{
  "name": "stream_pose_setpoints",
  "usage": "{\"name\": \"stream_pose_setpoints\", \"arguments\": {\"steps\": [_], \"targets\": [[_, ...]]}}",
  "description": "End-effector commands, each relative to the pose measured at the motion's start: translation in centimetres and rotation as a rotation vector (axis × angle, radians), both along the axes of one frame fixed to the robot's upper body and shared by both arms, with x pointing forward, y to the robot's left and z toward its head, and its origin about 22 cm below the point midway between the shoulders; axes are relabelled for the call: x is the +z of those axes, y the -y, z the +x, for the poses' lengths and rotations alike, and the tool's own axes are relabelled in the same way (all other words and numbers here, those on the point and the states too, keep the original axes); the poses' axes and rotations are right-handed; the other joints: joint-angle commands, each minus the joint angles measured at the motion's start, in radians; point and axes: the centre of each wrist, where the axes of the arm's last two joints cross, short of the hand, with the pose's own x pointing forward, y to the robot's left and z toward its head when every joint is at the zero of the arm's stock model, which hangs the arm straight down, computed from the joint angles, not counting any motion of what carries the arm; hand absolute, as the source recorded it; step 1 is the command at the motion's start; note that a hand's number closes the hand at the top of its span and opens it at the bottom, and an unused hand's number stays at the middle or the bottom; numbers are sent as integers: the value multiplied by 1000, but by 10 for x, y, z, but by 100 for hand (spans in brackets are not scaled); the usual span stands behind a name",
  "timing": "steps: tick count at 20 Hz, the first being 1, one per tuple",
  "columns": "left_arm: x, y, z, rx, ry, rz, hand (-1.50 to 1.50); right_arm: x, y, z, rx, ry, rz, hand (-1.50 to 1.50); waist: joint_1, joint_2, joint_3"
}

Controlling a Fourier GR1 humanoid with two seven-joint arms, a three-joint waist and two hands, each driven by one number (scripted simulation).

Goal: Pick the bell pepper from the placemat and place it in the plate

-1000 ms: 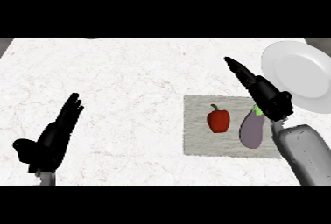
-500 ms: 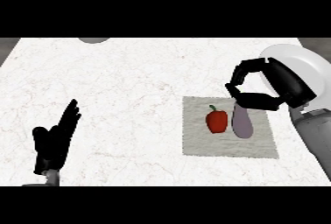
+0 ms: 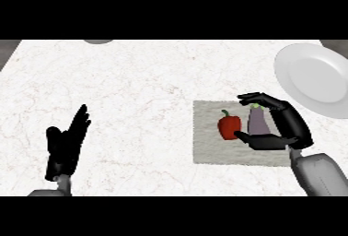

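Nearest, my left hand (image 3: 66,147) rests open low on the left of the counter (image 3: 149,83), fingers straight and pointing up. To the right my right hand (image 3: 285,129) hangs over the grey placemat (image 3: 211,152), fingers and thumb spread in a curve that holds nothing — the eggplant (image 3: 258,123) lies in the gap between them. Just left of it lies the red pepper (image 3: 229,126), on the mat, with my thumb tip right at its lower edge. Farther back at the right sits the white plate (image 3: 312,83), apart from the mat.
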Motion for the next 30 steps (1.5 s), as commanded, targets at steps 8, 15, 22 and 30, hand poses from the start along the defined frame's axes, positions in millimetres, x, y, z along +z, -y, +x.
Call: {"name": "stream_pose_setpoints", "arguments": {"steps": [8, 15, 22, 30], "targets": [[-5, 20, 5, -16, -10, -10, 0, 54, 26, 25, 50, 83, -582, -150, 17, -7, -5], [-10, 15, 1, -19, 3, 25, 0, 73, -13, 29, 143, -58, -859, -150, 23, -5, -5], [7, 0, 9, -13, -22, -14, 0, 81, -19, 29, 276, -233, -984, -150, 14, -6, -4], [-1, 13, -5, -24, -14, -2, 0, 55, -38, 36, 270, -277, -1023, -150, 15, -6, -3]]}}
